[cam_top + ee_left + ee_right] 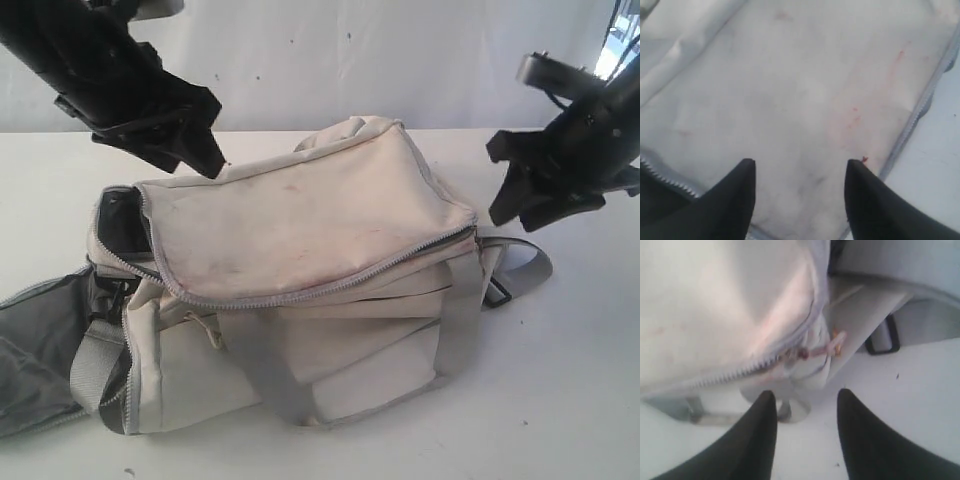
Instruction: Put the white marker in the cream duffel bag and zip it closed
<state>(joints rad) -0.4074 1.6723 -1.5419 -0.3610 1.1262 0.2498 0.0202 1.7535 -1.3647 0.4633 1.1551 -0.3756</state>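
Surface: a white table (560, 400), bare and lightly specked.
Room: a white backdrop (400, 60) with a few dark specks stands behind the table.
Left claw: the left gripper (205, 160) hangs over the rear left corner of the bag's top flap. In the left wrist view its two black fingers (740, 190) stand well apart with only stained fabric showing between them. It holds nothing, and I cannot tell whether the tips touch the cloth.
Bag: the cream duffel bag (300, 230) lies in the middle of the table. Its top flap is laid over, the left end gapes on the dark lining (115, 225), and a grey panel (35, 350) is spread on the table at that end.
Zip: grey zipper teeth (330, 275) run along the flap's front edge. The zipper pull (835, 342) sits at the right-hand corner.
Right claw: the right gripper (520, 210) hovers just beside the bag's right end, clear of it. Its jaws are parted and empty, and the pull lies ahead of the tips.
Count: two grippers, one bag, one black buckle (497, 292) in sight, three stretches of grey strap (260, 370).
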